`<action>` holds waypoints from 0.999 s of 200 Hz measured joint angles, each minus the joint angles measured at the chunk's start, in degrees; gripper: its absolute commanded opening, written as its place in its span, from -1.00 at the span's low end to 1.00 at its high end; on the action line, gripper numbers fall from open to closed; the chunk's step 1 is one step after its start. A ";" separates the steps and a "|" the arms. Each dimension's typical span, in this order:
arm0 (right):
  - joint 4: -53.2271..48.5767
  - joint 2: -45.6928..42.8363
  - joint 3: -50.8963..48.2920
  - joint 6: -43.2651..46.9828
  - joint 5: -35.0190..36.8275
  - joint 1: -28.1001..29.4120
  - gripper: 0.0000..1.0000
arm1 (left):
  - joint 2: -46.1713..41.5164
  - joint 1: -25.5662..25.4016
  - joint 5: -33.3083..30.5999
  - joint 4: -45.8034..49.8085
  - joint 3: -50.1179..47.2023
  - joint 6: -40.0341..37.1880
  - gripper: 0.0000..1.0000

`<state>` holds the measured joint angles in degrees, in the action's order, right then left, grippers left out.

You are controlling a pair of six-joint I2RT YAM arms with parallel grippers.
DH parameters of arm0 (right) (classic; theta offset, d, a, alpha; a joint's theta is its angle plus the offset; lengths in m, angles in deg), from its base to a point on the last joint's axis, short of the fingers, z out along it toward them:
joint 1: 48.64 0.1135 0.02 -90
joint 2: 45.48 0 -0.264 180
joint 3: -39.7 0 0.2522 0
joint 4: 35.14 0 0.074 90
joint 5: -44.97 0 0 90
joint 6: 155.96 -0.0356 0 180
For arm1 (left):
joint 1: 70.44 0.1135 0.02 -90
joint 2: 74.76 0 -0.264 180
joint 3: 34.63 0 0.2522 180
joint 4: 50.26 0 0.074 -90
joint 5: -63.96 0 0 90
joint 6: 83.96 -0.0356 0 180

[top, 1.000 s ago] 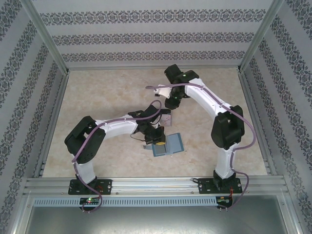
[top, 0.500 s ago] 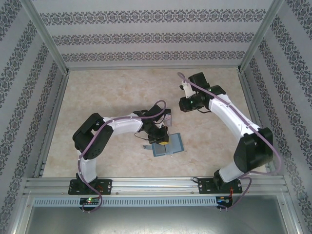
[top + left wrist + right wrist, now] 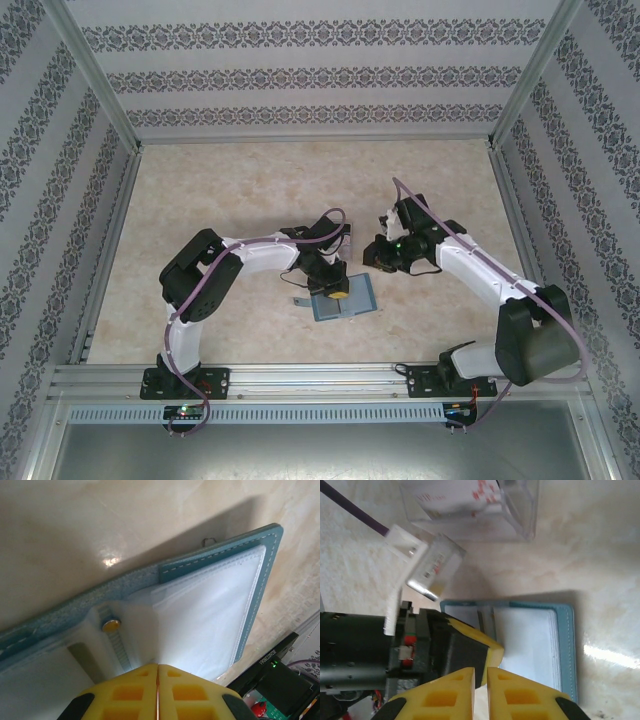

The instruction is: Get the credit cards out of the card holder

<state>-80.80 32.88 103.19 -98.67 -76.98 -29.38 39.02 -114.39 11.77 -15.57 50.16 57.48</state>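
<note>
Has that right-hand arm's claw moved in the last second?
Yes. The right gripper has swung from near the middle of the table toward the near edge, now beside the open card holder.
</note>
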 measured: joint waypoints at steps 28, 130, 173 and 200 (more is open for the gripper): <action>2.49 0.00 -4.11 -1.92 -1.70 0.13 -0.74 | 0.00 -0.13 -0.07 -0.02 0.00 0.00 -0.86; 7.15 8.09 -6.03 -3.15 -2.84 4.44 -0.75 | -6.75 -0.28 -5.60 2.36 -2.71 -1.46 -0.85; 7.10 8.81 -5.99 -2.97 -2.64 5.05 -0.75 | -9.01 -0.20 -9.62 6.69 -5.29 -3.56 -0.86; 7.10 8.81 -5.97 -2.99 -2.38 6.16 -0.75 | -9.03 -0.20 -11.21 8.72 -6.54 -4.50 -0.86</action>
<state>-73.70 41.69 97.23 -101.66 -79.36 -23.21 29.99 -114.58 0.55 -6.85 43.62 52.97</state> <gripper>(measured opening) 0.125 0.071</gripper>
